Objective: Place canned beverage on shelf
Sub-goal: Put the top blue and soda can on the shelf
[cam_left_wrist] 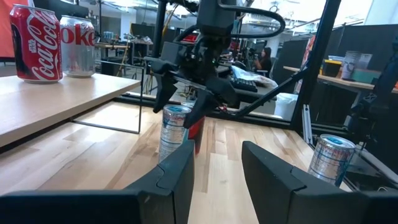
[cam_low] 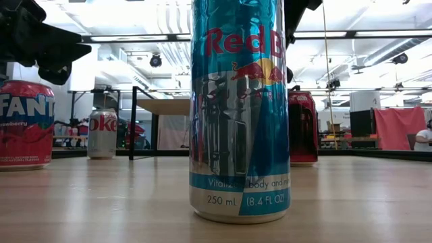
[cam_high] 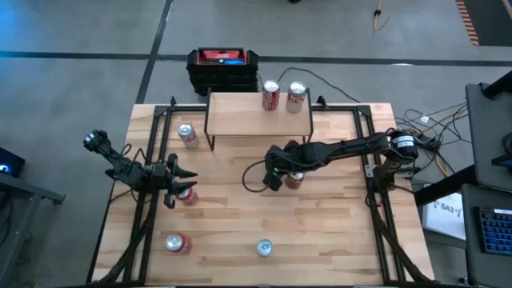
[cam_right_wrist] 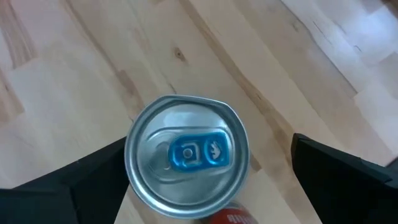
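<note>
So my right gripper (cam_high: pixel 282 170) is hanging over the middle of the table (cam_high: pixel 336 232), fingers spread wide, angled down at a slim silver can (cam_right_wrist: pixel 186 165) with a blue pull tab. Nothing grabbed yet; the can stands upright between my fingers with air on both sides. A red can (cam_high: pixel 295 179) sits right beside it, at about 4 o'clock, so that's the one I'd worry about bumping.

My guess on handling: thin aluminium, smooth and a bit slippery, rigid if full, dents if squeezed hard. I'd take it across the round body below the rim, not by the lid.

The shelf (cam_high: pixel 236 116), a pale wood board on thin black legs, is at 12 o'clock and holds two cans near its right end.

My left gripper (cam_high: pixel 178 186) is partly open, parked at 9 o'clock.
</note>
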`<control>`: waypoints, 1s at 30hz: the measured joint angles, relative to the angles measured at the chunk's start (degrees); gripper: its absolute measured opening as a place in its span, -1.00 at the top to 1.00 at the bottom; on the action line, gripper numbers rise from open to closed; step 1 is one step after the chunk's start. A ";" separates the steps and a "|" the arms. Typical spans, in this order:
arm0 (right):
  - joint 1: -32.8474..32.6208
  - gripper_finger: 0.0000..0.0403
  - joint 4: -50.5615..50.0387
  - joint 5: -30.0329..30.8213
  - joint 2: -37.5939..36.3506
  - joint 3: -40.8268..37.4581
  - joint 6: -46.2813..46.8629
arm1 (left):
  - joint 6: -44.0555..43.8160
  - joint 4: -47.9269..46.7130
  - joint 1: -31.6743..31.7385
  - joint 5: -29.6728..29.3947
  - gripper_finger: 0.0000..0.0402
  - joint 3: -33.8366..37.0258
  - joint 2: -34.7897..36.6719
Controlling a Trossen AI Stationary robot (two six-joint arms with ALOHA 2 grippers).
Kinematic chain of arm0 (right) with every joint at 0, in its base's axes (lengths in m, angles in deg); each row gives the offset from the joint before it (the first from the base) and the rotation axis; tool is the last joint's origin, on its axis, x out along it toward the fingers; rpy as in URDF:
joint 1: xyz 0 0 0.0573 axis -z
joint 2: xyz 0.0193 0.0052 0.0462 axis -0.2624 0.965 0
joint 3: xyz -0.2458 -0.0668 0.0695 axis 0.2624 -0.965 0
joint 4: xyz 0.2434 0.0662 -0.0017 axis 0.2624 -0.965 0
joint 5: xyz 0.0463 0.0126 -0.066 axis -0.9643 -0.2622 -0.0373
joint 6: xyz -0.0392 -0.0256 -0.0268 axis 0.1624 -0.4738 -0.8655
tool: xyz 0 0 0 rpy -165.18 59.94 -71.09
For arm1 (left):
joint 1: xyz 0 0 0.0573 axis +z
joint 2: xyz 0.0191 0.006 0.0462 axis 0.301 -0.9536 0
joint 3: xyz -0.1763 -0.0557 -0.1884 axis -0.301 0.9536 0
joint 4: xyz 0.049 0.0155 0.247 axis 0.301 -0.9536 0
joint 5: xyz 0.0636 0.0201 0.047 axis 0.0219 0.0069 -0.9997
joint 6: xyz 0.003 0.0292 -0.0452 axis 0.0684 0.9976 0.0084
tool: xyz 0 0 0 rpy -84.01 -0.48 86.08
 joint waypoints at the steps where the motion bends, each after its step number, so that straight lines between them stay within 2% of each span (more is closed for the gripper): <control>1: -0.01 -0.95 0.14 -0.48 0.00 0.00 0.13 | 0.00 0.00 0.00 -0.02 0.41 -0.02 0.00; 6: -0.01 -0.67 0.52 -1.25 0.00 0.00 0.17 | 0.01 0.00 -0.01 0.00 0.41 -0.01 0.02; 12: -0.12 -0.10 1.63 -1.35 0.02 0.00 4.41 | 0.01 -0.01 -0.02 -0.02 0.41 0.00 0.01; 19: -0.16 -0.09 1.71 -2.09 0.02 0.00 10.62 | 0.00 0.00 -0.02 0.00 0.41 -0.02 0.02; 27: -0.16 -0.09 1.15 0.93 0.02 0.00 33.00 | 0.00 -0.02 0.00 0.00 0.41 -0.02 0.02; 30: -0.16 -0.11 0.90 2.19 0.07 0.00 36.38 | 0.01 -0.02 -0.01 -0.01 0.41 -0.01 0.01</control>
